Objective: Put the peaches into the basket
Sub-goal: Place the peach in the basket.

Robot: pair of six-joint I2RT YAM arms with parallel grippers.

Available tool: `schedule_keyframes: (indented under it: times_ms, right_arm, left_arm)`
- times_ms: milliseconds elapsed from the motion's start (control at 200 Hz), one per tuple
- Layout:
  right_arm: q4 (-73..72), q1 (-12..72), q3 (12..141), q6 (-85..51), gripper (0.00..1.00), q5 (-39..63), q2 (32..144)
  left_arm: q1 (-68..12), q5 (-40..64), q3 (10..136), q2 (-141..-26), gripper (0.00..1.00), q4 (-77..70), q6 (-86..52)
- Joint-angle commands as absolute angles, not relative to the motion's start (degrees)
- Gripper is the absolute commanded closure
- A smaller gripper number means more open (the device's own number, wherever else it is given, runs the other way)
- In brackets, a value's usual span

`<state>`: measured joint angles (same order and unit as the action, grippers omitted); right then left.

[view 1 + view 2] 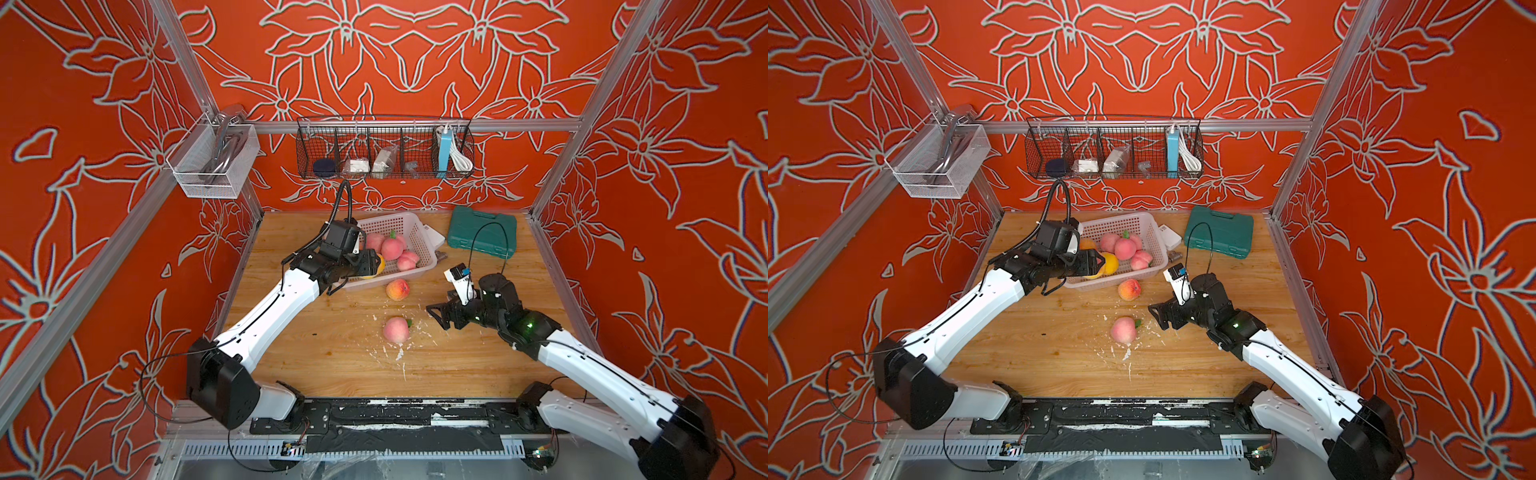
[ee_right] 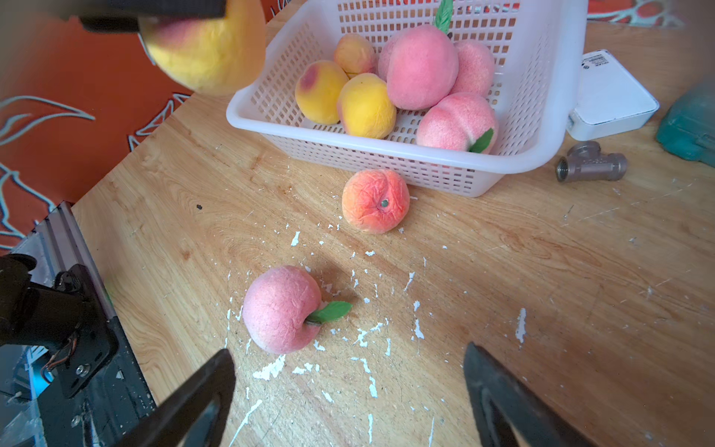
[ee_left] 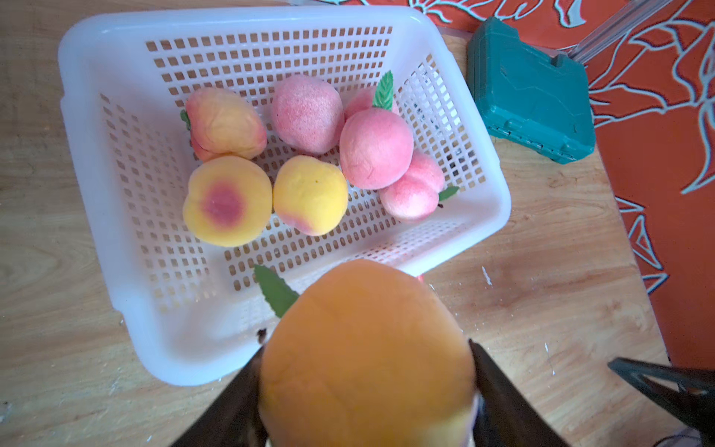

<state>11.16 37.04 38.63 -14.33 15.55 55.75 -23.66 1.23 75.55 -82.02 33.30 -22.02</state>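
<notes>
Pink peach (image 1: 396, 329) lies loose nearest, right gripper (image 1: 437, 318) spread empty at its three o'clock. Beyond, left gripper (image 3: 365, 350) clamps a yellow peach (image 1: 1111, 265) over the basket (image 3: 232, 17) near rim; carry it toward twelve o'clock before releasing.

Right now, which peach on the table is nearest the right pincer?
The pale pink peach with the green leaf, close to the right pincer; the orange-red peach sits by the basket.
</notes>
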Motion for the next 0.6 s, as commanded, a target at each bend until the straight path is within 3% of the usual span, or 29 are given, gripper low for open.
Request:
schedule_keyframes:
  times_ms: [0,591]
  right_arm:
    - [11.58,37.18,39.99,-12.66,0.05,14.55,56.22]
    - [12.51,37.18,43.17,-8.18,0.03,12.83,57.41]
  left_arm:
    - [-22.22,1.52,80.85,-86.0,0.34,32.22,-19.75]
    - [-17.8,-4.81,99.35,-106.49,0.34,33.05,-17.66]
